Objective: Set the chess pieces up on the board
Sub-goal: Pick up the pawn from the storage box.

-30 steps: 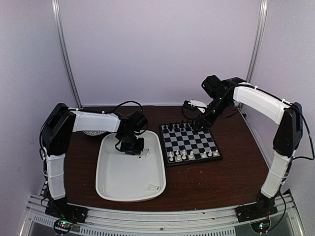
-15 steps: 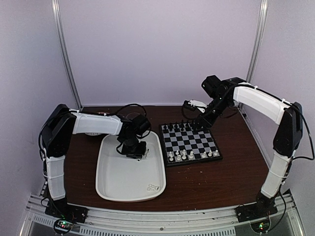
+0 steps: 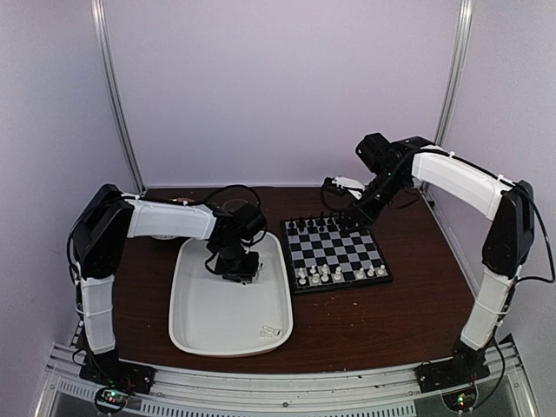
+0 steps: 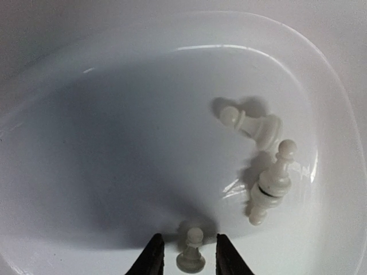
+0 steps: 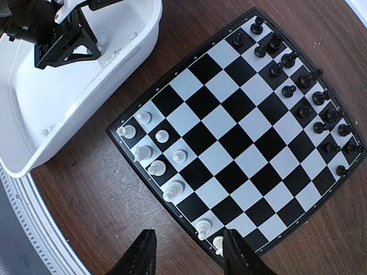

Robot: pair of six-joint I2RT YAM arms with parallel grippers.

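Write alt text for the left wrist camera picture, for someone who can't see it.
A tiny white plastic pawn lies on its side between the open black jaws of the left gripper, inside a white oblong tray. To its right, a few more white chessmen lie tipped over.

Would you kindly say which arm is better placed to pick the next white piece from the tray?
Left: the left gripper sits in the tray with jaws either side of a tipped-over white pawn. The right gripper hangs open above the board.
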